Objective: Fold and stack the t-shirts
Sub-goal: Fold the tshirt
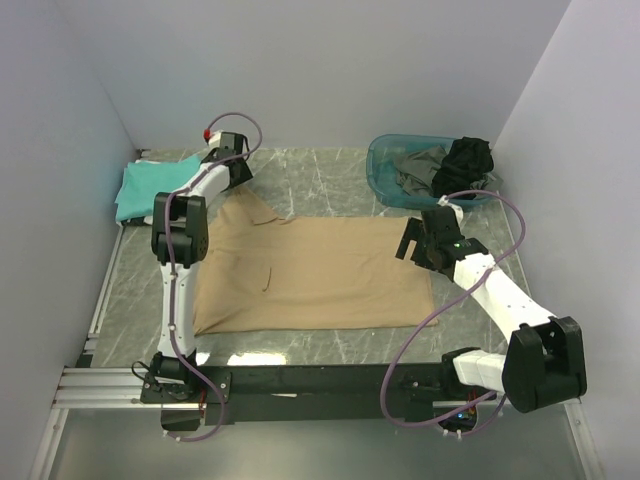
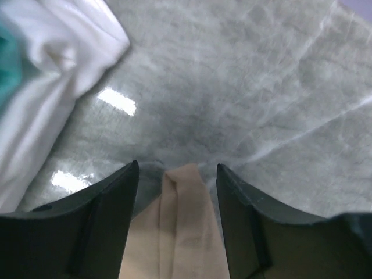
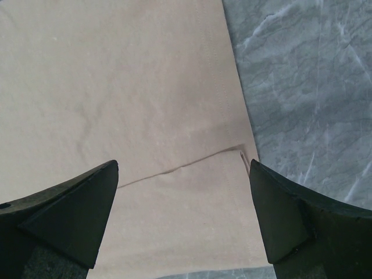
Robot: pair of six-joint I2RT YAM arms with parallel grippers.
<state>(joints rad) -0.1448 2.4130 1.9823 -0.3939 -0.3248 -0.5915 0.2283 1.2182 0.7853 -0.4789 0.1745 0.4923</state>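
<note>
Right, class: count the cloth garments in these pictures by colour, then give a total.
Tan cloth t-shirt, spread flat: 1
Teal cloth shirt: 1
White cloth garment: 1
Dark grey crumpled garment in the blue plastic basket: 1
Black crumpled garment in that basket: 1
Total: 5

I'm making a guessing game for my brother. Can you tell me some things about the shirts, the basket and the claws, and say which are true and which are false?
1. The tan shirt lies spread out on the table. True.
2. The basket is empty. False: dark clothes are piled in it.
3. The teal shirt is in the basket. False: it lies at the table's far left corner.
4. The right claw is wide open over the tan shirt's edge. True.
5. A bit of tan cloth sits between the fingers of the left claw. True.
</note>
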